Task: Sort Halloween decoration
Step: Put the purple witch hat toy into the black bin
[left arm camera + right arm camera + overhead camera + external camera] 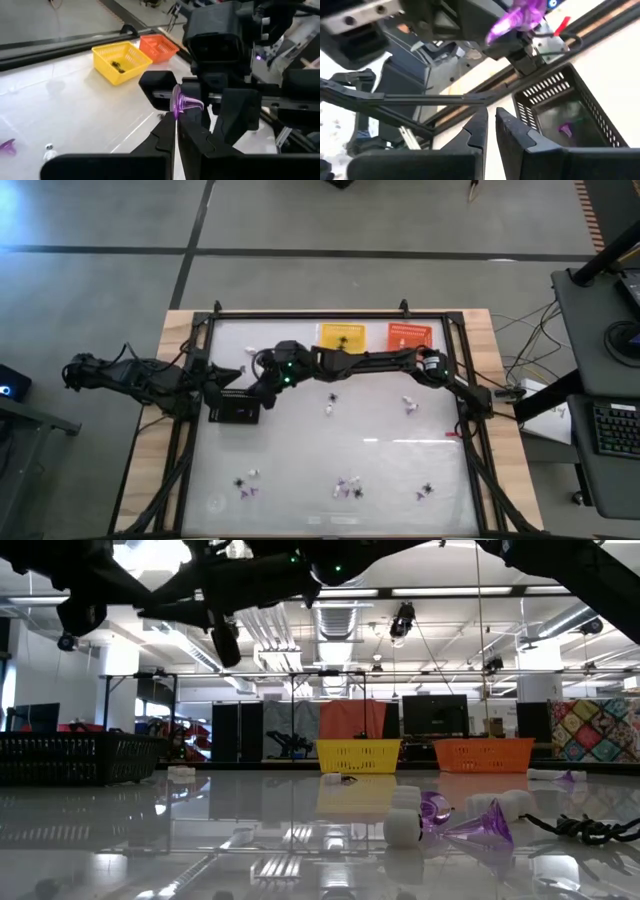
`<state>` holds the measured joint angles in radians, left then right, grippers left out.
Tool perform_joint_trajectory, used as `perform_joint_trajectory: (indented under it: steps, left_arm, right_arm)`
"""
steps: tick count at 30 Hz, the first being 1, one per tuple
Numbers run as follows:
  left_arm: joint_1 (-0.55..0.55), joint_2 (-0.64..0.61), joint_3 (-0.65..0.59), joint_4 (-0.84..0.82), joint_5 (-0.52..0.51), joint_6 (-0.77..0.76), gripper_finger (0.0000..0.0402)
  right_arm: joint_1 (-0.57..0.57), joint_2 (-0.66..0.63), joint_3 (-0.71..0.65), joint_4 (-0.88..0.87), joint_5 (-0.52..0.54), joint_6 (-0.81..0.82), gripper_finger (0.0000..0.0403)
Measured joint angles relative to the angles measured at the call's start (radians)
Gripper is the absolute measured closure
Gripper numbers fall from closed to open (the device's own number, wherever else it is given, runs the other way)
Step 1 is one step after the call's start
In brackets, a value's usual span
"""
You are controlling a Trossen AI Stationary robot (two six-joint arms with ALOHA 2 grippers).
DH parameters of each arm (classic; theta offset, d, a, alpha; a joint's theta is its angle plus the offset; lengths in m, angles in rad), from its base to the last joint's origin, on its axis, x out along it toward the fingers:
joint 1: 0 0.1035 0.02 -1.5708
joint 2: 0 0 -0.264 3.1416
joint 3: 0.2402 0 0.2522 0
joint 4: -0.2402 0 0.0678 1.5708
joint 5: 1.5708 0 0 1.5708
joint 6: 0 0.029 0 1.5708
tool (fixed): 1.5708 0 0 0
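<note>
Purple trinket (181,101) sits pinched in the left gripper (176,122), jaws pressed on it, above the black basket (570,112) at the worktop's left edge. Right gripper (490,120) hovers just beside it, jaws narrowly parted, holding nothing. Step in hand looks like a drop; next, the left jaws must spread over the basket.

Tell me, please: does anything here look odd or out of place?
Nothing looks damaged. One oddity: the left gripper, shut, holds a purple trinket above the black basket, with the right gripper close by, as if handing over.
</note>
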<state>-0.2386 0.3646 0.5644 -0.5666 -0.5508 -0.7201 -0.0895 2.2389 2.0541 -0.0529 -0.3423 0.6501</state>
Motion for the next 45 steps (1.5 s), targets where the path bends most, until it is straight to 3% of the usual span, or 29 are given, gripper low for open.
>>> perform_joint_trajectory:
  steps: [7, 16, 22, 29, 32, 38, 45]
  left_arm:
    - [-0.001, -0.019, 0.0, -0.152, 0.056, -0.102, 0.0401]
    - [-0.001, -0.009, 0.0, -0.33, 0.304, -0.246, 0.0401]
    - [-0.001, 0.032, -0.002, -0.465, 0.352, -0.315, 0.0401]
    - [-0.001, 0.082, -0.003, -0.468, 0.354, -0.312, 0.0401]
    - [-0.002, 0.106, -0.012, -0.469, 0.359, -0.294, 0.0401]
    - [-0.002, 0.163, -0.027, -0.469, 0.359, -0.253, 0.0401]
    - [-0.002, 0.221, -0.031, -0.466, 0.352, -0.216, 0.0401]
  right_arm:
    - [0.002, 0.019, 0.001, -0.007, 0.013, 0.035, 0.0374]
    - [-0.025, -0.012, 0.002, -0.104, 0.018, 0.022, 0.0374]
    - [-0.041, -0.083, 0.002, -0.362, -0.005, -0.07, 0.0374]
    - [-0.041, -0.186, 0.002, -0.658, 0.014, -0.147, 0.0374]
    - [-0.032, -0.222, 0.002, -0.801, 0.091, -0.152, 0.0374]
    - [0.009, -0.281, 0.002, -1.062, 0.36, -0.127, 0.0374]
    - [0.046, -0.306, 0.003, -1.303, 0.553, 0.037, 0.0374]
